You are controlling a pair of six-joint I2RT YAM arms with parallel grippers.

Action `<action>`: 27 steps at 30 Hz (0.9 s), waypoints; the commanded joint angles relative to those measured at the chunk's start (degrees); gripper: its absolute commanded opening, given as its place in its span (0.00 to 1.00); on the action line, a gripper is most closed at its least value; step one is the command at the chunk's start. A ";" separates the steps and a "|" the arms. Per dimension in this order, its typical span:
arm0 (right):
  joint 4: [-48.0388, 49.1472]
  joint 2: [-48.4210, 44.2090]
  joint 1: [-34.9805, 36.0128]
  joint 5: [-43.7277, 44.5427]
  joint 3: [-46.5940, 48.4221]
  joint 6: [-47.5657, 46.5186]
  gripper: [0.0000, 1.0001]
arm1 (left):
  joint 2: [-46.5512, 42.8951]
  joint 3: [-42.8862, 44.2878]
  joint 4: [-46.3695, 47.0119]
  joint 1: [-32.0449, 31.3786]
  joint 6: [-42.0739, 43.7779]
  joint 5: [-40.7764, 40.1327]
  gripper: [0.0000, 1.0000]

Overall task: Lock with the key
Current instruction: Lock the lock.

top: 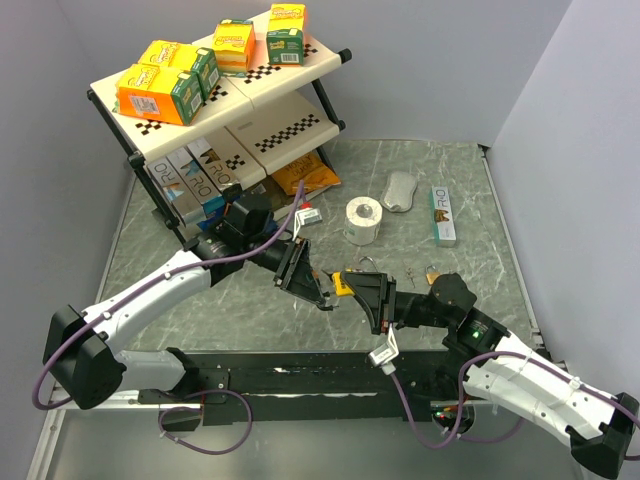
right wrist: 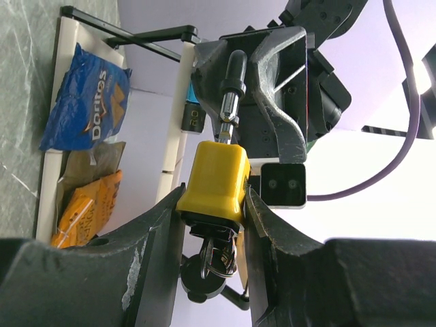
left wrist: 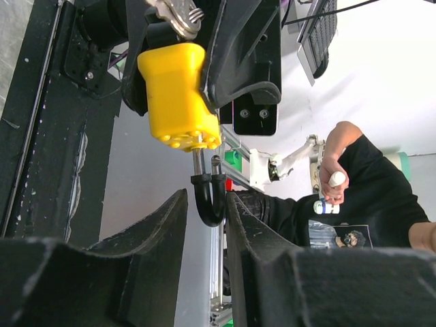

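My right gripper (top: 354, 287) is shut on the body of a yellow padlock (top: 343, 283), holding it in the air between the two arms. In the right wrist view the padlock (right wrist: 214, 180) sits between the fingers (right wrist: 150, 252), with the key (right wrist: 216, 259) and its ring hanging from the near end. The black shackle (right wrist: 231, 88) points away, into the left gripper. In the left wrist view the shackle's (left wrist: 208, 201) bend lies between my left gripper's (left wrist: 206, 199) tips. One finger (left wrist: 238, 225) touches it and the other stands slightly off. The shackle is drawn out of the padlock (left wrist: 178, 95).
A two-tier rack (top: 290, 130) with boxes and snack bags stands at the back left. On the table lie a white roll (top: 363, 220), a grey pouch (top: 400, 190), a slim box (top: 442, 215) and a small brass padlock with keys (top: 425, 272).
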 commanded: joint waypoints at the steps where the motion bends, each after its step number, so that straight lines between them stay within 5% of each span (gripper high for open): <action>1: 5.39 0.19 0.62 -0.58 2.67 -1.67 0.00 | -0.11 1.33 2.98 -0.68 -0.29 1.25 0.34; 16: 5.66 0.37 0.88 -0.50 3.38 0.00 0.00 | 0.24 1.77 1.58 -1.48 1.56 2.31 0.33; 20: 5.22 0.37 0.89 0.12 3.64 0.79 0.00 | 0.24 2.56 0.79 -1.48 3.31 2.31 0.09; 21: 4.78 0.37 0.89 0.38 3.90 1.49 0.10 | 0.24 2.91 -0.60 -1.48 4.01 1.96 0.01; 23: 3.47 0.28 0.88 1.17 4.78 3.33 0.35 | -0.28 4.23 -1.32 -1.48 6.56 1.60 0.01; 24: 1.72 0.20 0.89 1.61 5.04 3.78 0.59 | -0.55 4.93 -1.15 -1.48 7.00 1.52 0.01; 27: 0.47 0.11 0.89 3.54 5.05 5.19 0.86 | -1.08 6.42 -0.88 -1.48 7.97 1.08 0.01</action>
